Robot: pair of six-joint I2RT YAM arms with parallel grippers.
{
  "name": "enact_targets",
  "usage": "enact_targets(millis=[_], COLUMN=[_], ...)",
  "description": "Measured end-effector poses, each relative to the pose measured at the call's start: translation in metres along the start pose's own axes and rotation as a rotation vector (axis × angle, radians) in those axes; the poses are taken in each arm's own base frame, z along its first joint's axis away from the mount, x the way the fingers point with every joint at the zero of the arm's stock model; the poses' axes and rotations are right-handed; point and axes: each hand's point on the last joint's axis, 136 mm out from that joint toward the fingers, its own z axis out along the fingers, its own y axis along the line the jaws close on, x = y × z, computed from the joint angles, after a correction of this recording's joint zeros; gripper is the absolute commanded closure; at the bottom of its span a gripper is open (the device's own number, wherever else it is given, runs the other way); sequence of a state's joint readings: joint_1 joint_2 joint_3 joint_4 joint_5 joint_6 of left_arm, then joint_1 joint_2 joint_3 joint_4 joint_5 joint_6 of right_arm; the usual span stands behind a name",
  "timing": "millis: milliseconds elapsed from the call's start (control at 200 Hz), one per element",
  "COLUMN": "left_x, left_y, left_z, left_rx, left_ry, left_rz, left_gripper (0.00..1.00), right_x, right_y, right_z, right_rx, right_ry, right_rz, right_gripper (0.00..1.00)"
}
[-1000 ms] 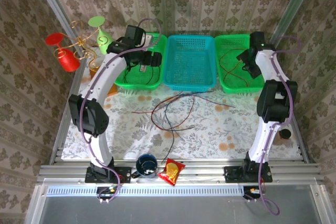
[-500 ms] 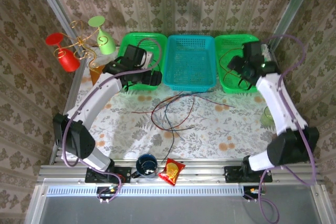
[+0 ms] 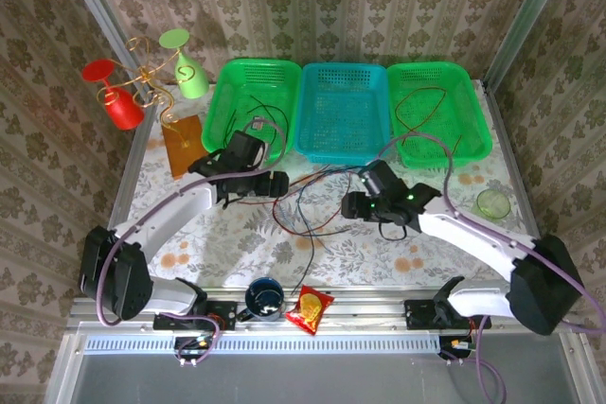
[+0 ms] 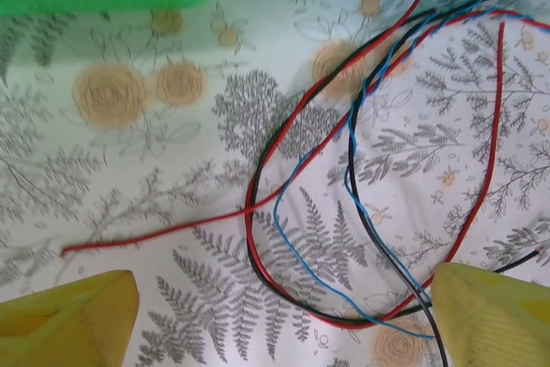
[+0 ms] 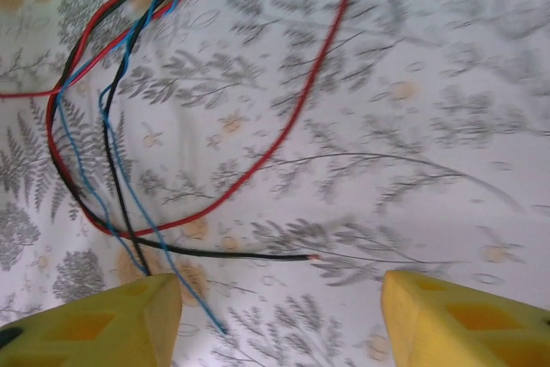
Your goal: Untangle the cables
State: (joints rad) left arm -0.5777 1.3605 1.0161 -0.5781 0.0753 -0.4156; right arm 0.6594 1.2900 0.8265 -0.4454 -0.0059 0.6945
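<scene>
Two cups, a red cup (image 3: 118,106) and a green cup (image 3: 189,73), sit on a gold wire stand (image 3: 151,73) at the far left corner of the tabletop (image 3: 218,234); a green basket (image 3: 216,130) stands beside them on the far edge. The left pincer (image 4: 284,298) hovers over the middle of the tabletop, its yellow fingers (image 4: 69,315) wide apart with nothing between them; the cables (image 4: 371,83), red, black and blue, lie under it in crossing loops, just in front of the teal basket (image 3: 341,156); the right pincer (image 5: 279,290) hangs over the right side of these loops, also spread and gripping nothing. A second green basket (image 3: 481,134) at the far right corner holds a thin red wire (image 3: 417,94); a small green dish (image 3: 492,202) sits near the right edge.
</scene>
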Motion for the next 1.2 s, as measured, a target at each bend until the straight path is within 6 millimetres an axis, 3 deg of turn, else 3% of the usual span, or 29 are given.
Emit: enact_targets(millis=[105, 245, 365, 525, 630, 920, 1195], left_x=[0.010, 0.013, 0.000, -0.012, -0.017, -0.002, 0.011], left_y=[-0.001, 0.002, 0.016, 0.039, 0.054, 0.060, 0.056], left_z=[0.003, -0.008, -0.035, -0.077, -0.092, -0.098, -0.089], left_rx=[0.023, 0.070, 0.062, 0.017, -0.018, -0.030, -0.010], left_ry=[0.005, -0.029, -0.117, -0.232, -0.274, -0.256, -0.213], left_rz=[-0.033, -0.090, -0.148, -0.206, -0.246, -0.262, -0.261], left_gripper=[0.11, 0.12, 0.12, 0.12, 0.12, 0.12, 0.13], right_x=[0.014, 0.039, 0.051, 0.051, 0.052, 0.055, 0.055], right_y=[0.020, 0.039, 0.052, 0.071, 0.076, 0.084, 0.083], right_z=[0.027, 0.061, 0.075, 0.085, 0.091, 0.105, 0.106], right_rx=[-0.025, -0.038, -0.044, -0.062, -0.061, -0.043, -0.031], right_ry=[0.050, 0.133, 0.166, 0.167, 0.171, 0.181, 0.180], right_rz=[-0.027, -0.058, -0.082, -0.106, -0.113, -0.137, -0.151], right_gripper=[0.51, 0.52, 0.54, 0.60, 0.61, 0.66, 0.85])
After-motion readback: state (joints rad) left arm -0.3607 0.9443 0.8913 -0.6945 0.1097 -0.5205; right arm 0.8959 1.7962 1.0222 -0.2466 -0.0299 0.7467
